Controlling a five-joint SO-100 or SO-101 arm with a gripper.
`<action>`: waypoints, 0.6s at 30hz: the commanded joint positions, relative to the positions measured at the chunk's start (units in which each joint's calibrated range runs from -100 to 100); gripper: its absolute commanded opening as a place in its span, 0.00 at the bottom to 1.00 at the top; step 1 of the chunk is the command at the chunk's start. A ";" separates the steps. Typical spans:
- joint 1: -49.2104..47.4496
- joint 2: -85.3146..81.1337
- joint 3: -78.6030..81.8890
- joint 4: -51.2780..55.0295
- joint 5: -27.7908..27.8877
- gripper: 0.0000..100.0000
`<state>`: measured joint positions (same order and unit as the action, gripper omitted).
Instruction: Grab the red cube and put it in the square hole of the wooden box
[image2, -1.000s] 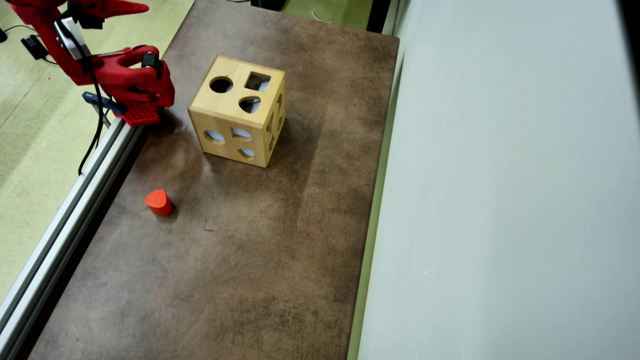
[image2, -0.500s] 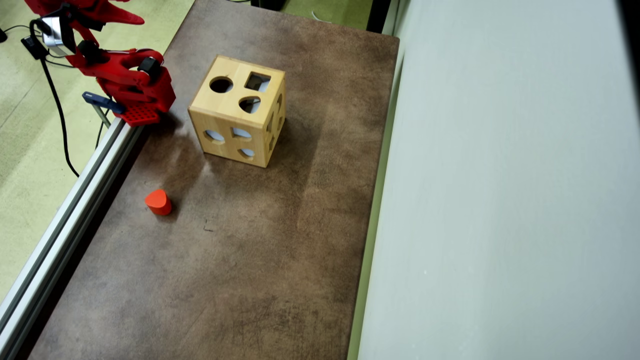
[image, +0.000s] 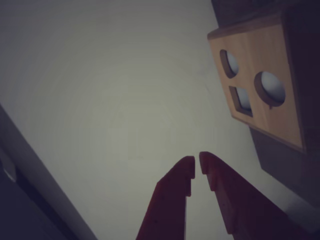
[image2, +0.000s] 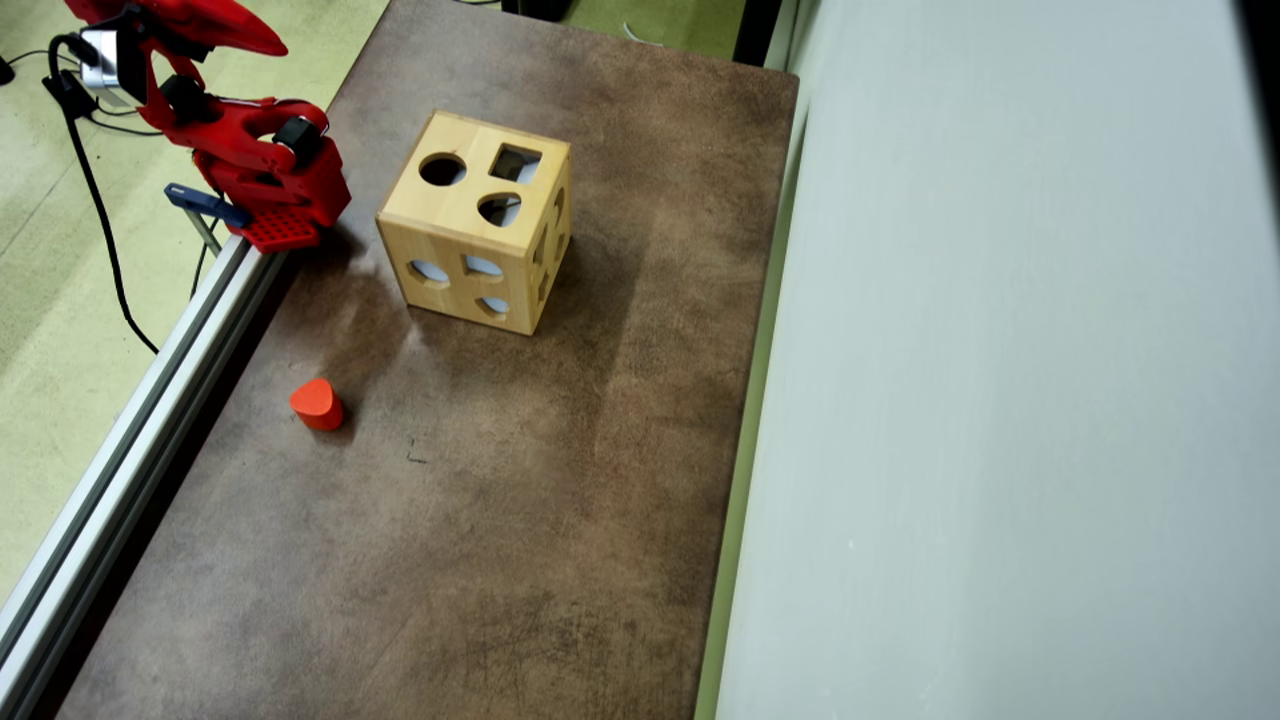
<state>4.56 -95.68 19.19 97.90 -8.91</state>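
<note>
Gripper (image: 196, 165) fingers are nearly closing, only a thin gap between the tips, and are clasping nothing. In the overhead view the red arm (image2: 250, 150) is sitting folded back over its base at the table's (image2: 500, 500) upper left corner, the gripper (image2: 265, 45) pointing right, well apart from everything. The wooden box (image2: 478, 222) is standing to the right of the arm base, its square hole (image2: 515, 163) facing up beside a round cut-out (image2: 442, 169). A rounded red block (image2: 317, 403) is lying below the base, far from the fingertips. No red cube is showing.
</note>
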 joint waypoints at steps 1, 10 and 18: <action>-0.18 0.26 0.58 0.25 0.34 0.03; -0.18 0.35 1.47 0.17 2.25 0.03; -0.11 0.26 1.30 0.17 10.65 0.03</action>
<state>4.56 -95.68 20.81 97.90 -0.17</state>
